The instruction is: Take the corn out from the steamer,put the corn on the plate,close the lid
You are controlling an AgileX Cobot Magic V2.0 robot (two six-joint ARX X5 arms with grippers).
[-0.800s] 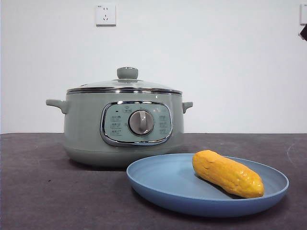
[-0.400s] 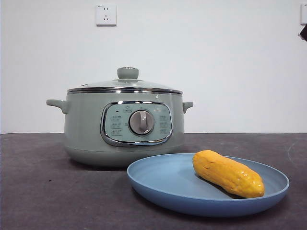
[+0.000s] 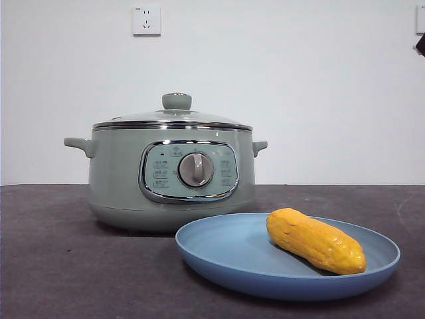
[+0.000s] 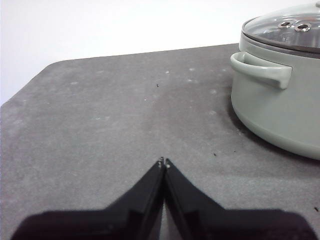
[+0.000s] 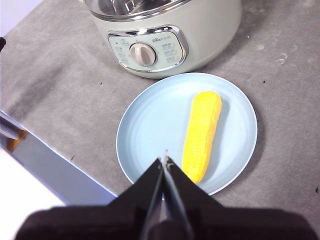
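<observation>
Yellow-orange bumpy corn lies on the shallow light-blue plate; the domed glass lid covers the sage-green steamer. Left gripper and right gripper are both closed, empty.

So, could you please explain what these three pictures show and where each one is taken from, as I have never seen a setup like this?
This is a two-armed robot at a table; each arm ends in a claw of two black jaws. One picture comes from a low camera looking level across the table. It shows the green steamer with its glass lid on, and in front of it the blue plate with the corn lying on it. The other two come from cameras on the wrists. The left claw is shut and empty above the bare dark table, beside the steamer. The right claw is shut and empty too, above the plate. Nothing is held.
</observation>
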